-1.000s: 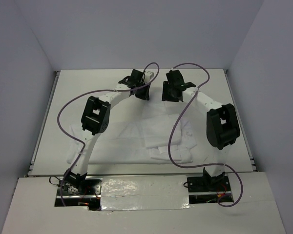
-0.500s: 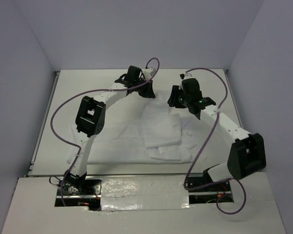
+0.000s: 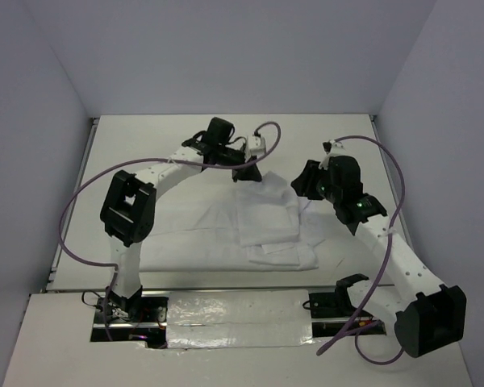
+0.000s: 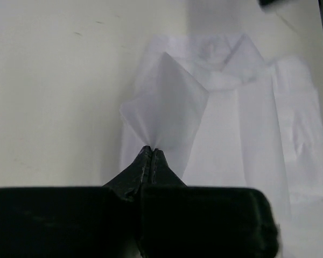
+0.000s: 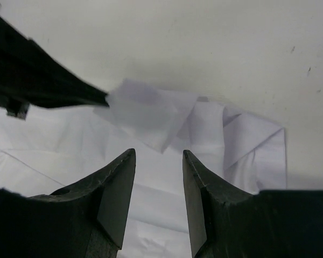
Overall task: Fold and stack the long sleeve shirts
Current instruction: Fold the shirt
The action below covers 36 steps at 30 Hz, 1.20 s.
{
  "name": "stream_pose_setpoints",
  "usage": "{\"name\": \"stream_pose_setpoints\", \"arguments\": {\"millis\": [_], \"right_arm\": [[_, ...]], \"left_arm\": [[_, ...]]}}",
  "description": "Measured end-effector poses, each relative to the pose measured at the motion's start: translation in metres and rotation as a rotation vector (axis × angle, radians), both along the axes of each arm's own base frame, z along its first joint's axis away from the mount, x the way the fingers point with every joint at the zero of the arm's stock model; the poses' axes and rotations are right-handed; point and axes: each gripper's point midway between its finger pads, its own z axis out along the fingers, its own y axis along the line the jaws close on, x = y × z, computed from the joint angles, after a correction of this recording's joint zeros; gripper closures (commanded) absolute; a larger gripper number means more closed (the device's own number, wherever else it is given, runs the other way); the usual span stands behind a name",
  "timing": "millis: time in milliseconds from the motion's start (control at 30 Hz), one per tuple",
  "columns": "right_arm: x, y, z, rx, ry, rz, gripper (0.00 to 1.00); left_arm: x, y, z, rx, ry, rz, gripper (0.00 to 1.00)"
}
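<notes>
A plain white wrinkled long sleeve shirt lies partly folded on the table's middle. My left gripper is shut on a corner of the shirt at its far edge and lifts it into a small peak. My right gripper is open and empty, held above the shirt's far right part; its fingers frame the cloth below. The left gripper's black tip shows in the right wrist view.
The white tabletop runs to grey walls at the back and sides. Purple cables loop off both arms. The arm bases sit at the near edge.
My right arm has swung right and toward the near side, away from the left gripper. My left gripper has moved right and nearer, carrying the shirt's corner over the shirt.
</notes>
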Motion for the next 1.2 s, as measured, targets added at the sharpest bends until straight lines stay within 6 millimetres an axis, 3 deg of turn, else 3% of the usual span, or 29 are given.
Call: {"name": "stream_pose_setpoints", "arguments": {"millis": [200,300,400,533,600,633,667,767,1067,1200], "right_arm": [[-0.014,-0.005,0.011,0.022,-0.054,-0.005,0.52],[-0.02,-0.004,0.003,0.033,-0.04,0.006,0.52],[-0.026,-0.003,-0.012,0.034,0.001,0.016,0.5],[-0.033,0.002,-0.024,0.043,0.036,0.037,0.37],[-0.036,0.005,-0.029,0.045,0.052,0.049,0.35],[-0.037,0.007,-0.032,0.046,0.062,0.058,0.34],[-0.038,0.01,-0.034,0.05,0.072,0.067,0.34],[-0.04,0.017,-0.04,0.049,0.096,0.088,0.34],[-0.046,0.032,-0.047,0.065,0.119,0.149,0.44],[-0.05,0.044,-0.061,0.067,0.166,0.188,0.6]], "left_arm": [[-0.074,0.007,-0.045,0.086,-0.11,-0.244,1.0],[-0.095,0.008,-0.056,0.101,-0.172,-0.334,1.0],[-0.103,0.009,-0.058,0.1,-0.279,-0.42,1.0],[-0.11,0.014,-0.062,0.109,-0.421,-0.544,0.99],[-0.114,0.016,-0.066,0.119,-0.47,-0.595,0.84],[-0.115,0.017,-0.068,0.125,-0.498,-0.621,0.66],[-0.117,0.018,-0.07,0.132,-0.526,-0.649,0.55],[-0.121,0.023,-0.077,0.16,-0.592,-0.726,0.43],[-0.145,0.06,-0.105,0.249,-0.751,-0.935,0.42],[-0.15,0.07,-0.108,0.276,-0.781,-0.966,0.39]]}}
